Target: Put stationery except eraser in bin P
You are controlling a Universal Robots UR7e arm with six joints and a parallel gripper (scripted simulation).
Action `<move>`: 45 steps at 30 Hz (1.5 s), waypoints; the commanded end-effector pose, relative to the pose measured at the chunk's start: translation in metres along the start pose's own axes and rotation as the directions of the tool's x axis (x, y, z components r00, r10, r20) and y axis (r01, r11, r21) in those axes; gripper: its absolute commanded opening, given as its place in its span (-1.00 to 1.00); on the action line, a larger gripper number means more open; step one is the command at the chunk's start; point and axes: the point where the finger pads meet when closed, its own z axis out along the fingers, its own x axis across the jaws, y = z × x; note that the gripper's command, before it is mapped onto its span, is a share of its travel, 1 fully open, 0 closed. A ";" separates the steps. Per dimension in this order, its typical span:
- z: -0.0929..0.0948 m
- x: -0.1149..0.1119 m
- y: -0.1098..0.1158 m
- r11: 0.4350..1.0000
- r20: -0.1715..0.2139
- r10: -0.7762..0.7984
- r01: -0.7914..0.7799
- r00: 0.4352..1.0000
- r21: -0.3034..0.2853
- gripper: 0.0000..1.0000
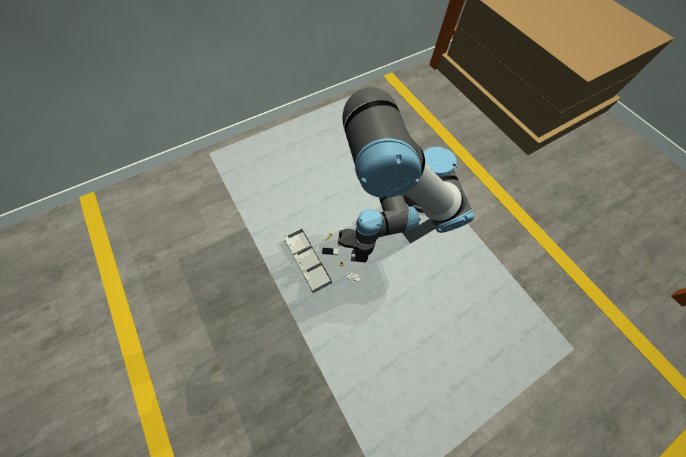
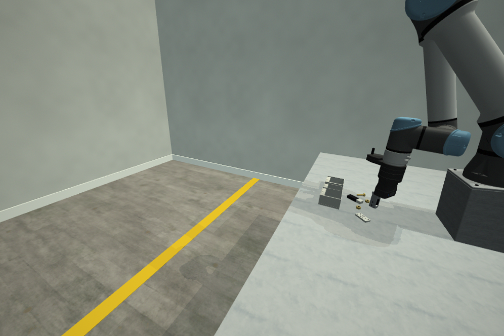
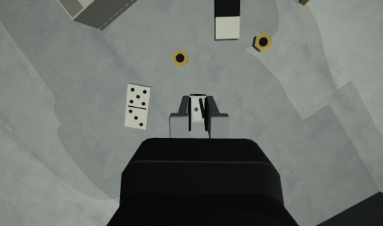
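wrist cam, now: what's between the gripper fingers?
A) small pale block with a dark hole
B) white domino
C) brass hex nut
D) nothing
A: the gripper is shut on a small pale block with a dark hole, probably a pencil sharpener, while the white domino with black pips and both brass hex nuts lie apart on the table.

The table [image 1: 462,345] is seen from high overhead in the top view, and from low beside its edge in the exterior view. The wrist view looks straight down, close. The bins [image 1: 307,260] and domino [image 3: 137,106] are shared.
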 end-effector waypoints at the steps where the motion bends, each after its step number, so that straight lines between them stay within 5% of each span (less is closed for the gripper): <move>1: -0.017 0.000 -0.001 1.000 -0.002 0.000 0.000 1.000 -0.003 -0.36; 5: -0.031 0.000 -0.001 1.000 -0.002 0.000 0.000 1.000 -0.003 -0.36; 29: -0.037 0.000 -0.001 1.000 -0.002 0.000 0.000 1.000 -0.003 -0.36; 45: -0.037 0.019 -0.089 1.000 -0.002 0.000 0.000 1.000 -0.002 -0.36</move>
